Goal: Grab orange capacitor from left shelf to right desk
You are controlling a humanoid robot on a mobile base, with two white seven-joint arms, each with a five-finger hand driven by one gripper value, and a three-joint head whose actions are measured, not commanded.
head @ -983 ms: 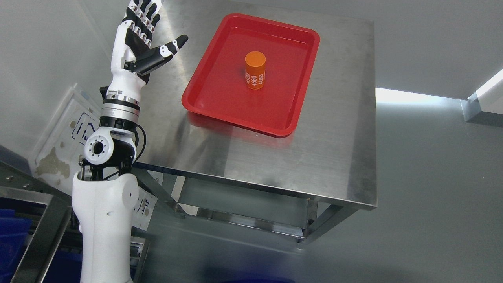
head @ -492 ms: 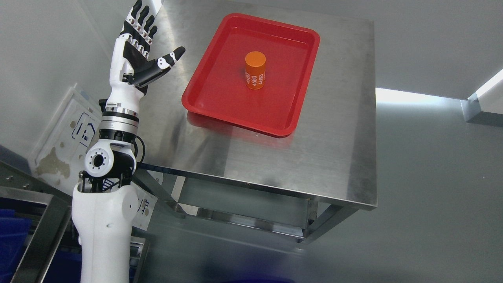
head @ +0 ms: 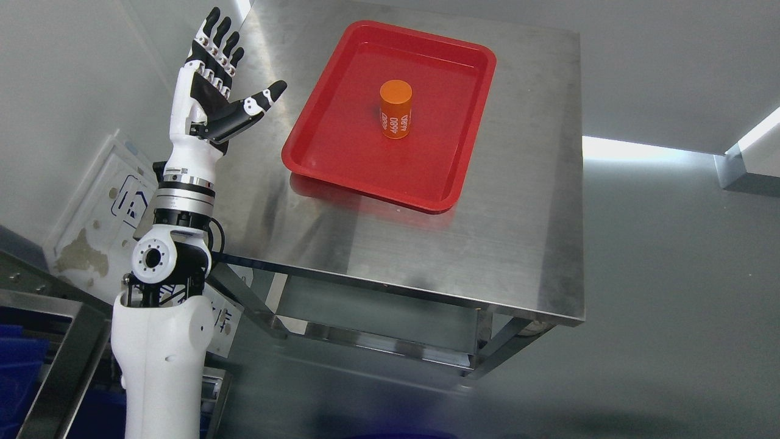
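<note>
Your left hand [head: 210, 97] is drifting back and down from a second ago, fingers spread, holding nothing. The orange capacitor [head: 395, 110] is standing upright in the red tray [head: 317, 158] on the steel desk [head: 524, 231], so you are best clearing away leftward.

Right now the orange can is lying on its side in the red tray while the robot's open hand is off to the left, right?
Not quite: the head view shows the orange capacitor standing upright in the red tray. The open left hand is indeed off to the left.
</note>
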